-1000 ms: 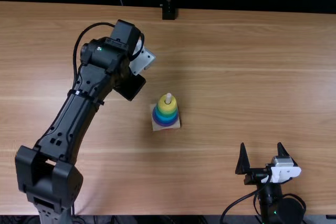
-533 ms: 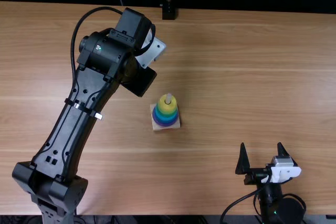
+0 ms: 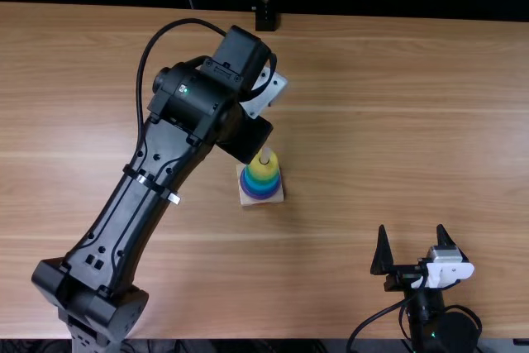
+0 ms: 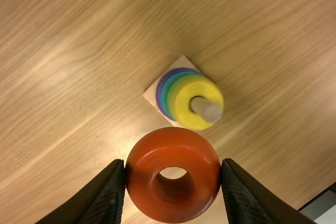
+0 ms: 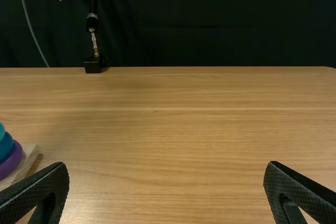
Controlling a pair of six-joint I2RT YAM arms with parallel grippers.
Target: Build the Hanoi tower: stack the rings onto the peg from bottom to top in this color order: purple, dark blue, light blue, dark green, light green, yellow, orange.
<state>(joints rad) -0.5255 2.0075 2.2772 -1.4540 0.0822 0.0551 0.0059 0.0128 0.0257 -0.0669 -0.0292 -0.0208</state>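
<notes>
In the top view my left gripper [image 3: 256, 134] hangs just behind the ring stack, its fingertips hidden by its own body. The left wrist view has that gripper [image 4: 174, 174] shut on the orange ring [image 4: 144, 182], held between both fingers. Close by stands the stack on a square wooden base [image 4: 150, 95], with the yellow ring [image 4: 182, 114] uppermost and the peg [image 4: 210, 111] poking through it. Green, blue and purple rings [image 3: 263, 193] lie beneath. My right gripper [image 3: 417, 245] is open at the near right, and its fingers are wide apart in its wrist view [image 5: 166, 177].
A black clamp mount [image 3: 265, 20] stands at the table's far edge, with a cable beside it. The wooden table [image 3: 397, 121] surrounds the stack. The left arm [image 3: 136, 212] stretches over the table's left part.
My left gripper has moved right and slightly toward the table's near edge, coming closer to the stack. The right arm and the stack have stayed where they were.
</notes>
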